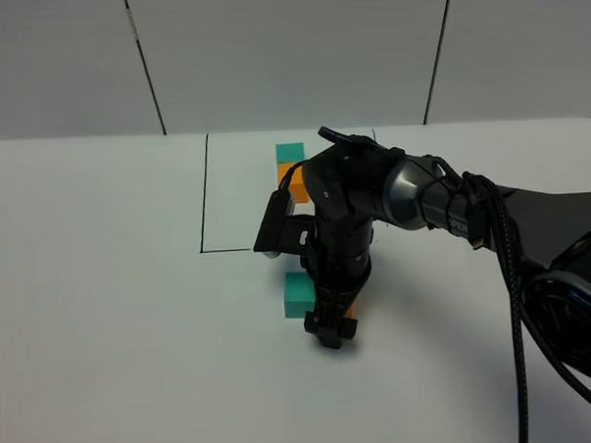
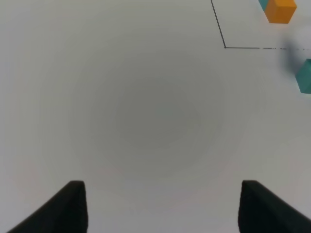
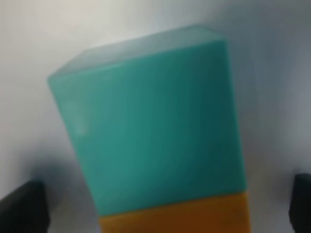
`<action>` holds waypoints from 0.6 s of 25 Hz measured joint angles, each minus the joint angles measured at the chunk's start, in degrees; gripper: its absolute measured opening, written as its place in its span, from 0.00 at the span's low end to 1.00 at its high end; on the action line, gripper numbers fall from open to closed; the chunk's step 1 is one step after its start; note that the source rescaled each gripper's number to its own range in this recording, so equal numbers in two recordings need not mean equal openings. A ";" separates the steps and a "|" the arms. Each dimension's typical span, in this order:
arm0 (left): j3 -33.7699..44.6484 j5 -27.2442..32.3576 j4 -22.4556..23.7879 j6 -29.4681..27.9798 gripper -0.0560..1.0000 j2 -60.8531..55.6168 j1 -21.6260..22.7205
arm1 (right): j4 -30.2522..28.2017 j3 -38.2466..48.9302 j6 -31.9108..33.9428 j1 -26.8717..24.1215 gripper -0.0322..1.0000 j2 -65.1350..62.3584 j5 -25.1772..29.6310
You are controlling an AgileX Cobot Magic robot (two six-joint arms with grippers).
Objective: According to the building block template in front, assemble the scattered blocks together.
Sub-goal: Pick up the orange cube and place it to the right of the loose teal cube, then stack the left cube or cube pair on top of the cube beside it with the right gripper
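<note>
The right claw (image 1: pixel 330 332) was found pointed down at the table (image 1: pixel 104 318), low over it. Its jaws were spread wide, a dark fingertip (image 3: pixel 22 208) stood out to each side, and nothing was gripped. The scattered blocks were met right at the claw. The orange cube (image 3: pixel 180 216) lay roughly between the fingertips, beneath the claw. The teal cube (image 3: pixel 150 131) was set against it on the wrist-camera side, just beside the claw. The two faces were seen touching, and no gap could be made out along the seam. From the high camera the orange cube was almost wholly hidden by the claw. The building block template (image 1: pixel 290 155) lay beyond the claw, inside the black outline (image 1: pixel 204 196) and well apart from the loose pair. The left claw (image 2: pixel 163 208) was held partly open and empty over bare table, far from both blocks.

The joining was judged all but done, so the risk lay in the claw's departure. Nothing appeared to lock the cubes together. If the claw were drawn sideways rather than straight up, the orange cube could be clipped by a fingertip and the seam opened or skewed. If the jaws were closed, the orange cube could be twisted off the teal one.
</note>
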 joint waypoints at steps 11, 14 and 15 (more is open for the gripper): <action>0.00 0.00 0.00 0.00 0.43 0.00 0.00 | 1.58 0.00 7.72 1.34 1.00 -11.92 4.17; 0.00 0.00 0.00 0.00 0.43 0.00 0.00 | 3.47 0.00 14.01 0.92 1.00 -15.53 6.43; 0.00 0.00 0.00 0.00 0.43 0.00 0.00 | 3.97 0.00 16.09 0.92 1.00 -16.91 6.59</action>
